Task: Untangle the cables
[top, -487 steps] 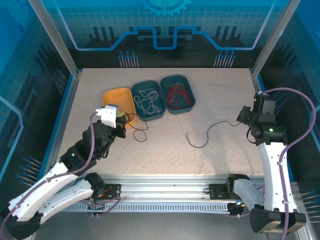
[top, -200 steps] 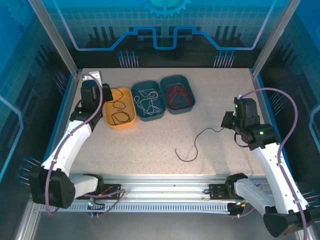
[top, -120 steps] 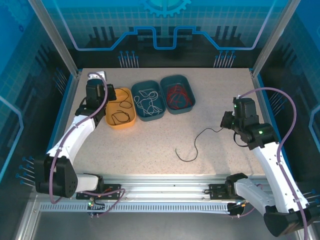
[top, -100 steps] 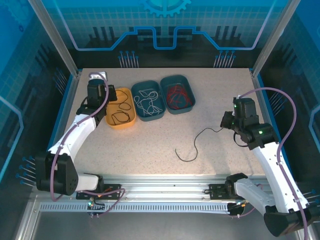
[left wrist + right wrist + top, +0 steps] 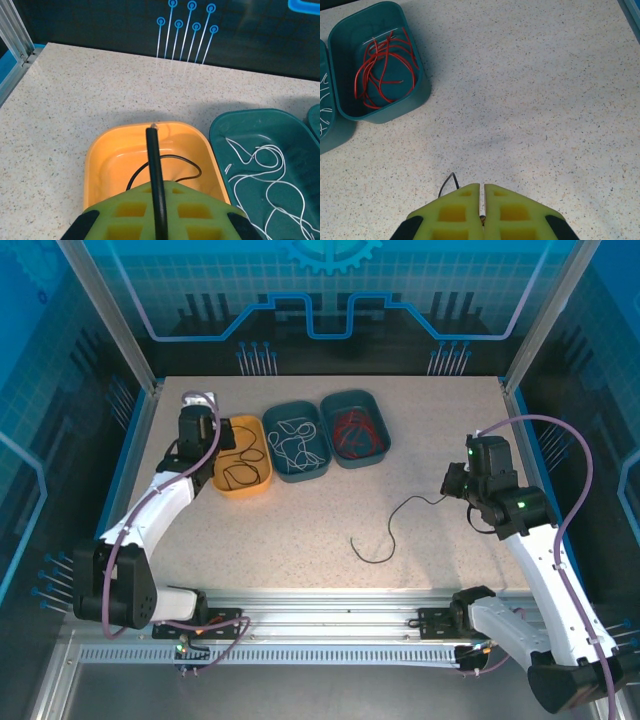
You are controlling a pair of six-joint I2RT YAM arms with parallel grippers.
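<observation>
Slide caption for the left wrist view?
Left hand shut on the black cable over the orange bin, its loop lying inside; white cable in the teal bin beside.

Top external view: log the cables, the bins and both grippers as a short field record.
orange bin: holds a loop of the black cable
left gripper: shut on the black cable's end, over the orange bin
middle teal bin: white cable, loosely coiled inside
right teal bin: red cable, loosely coiled inside
second black cable: lies curved on the table, outside all bins
right gripper: shut on the second black cable's end
</observation>
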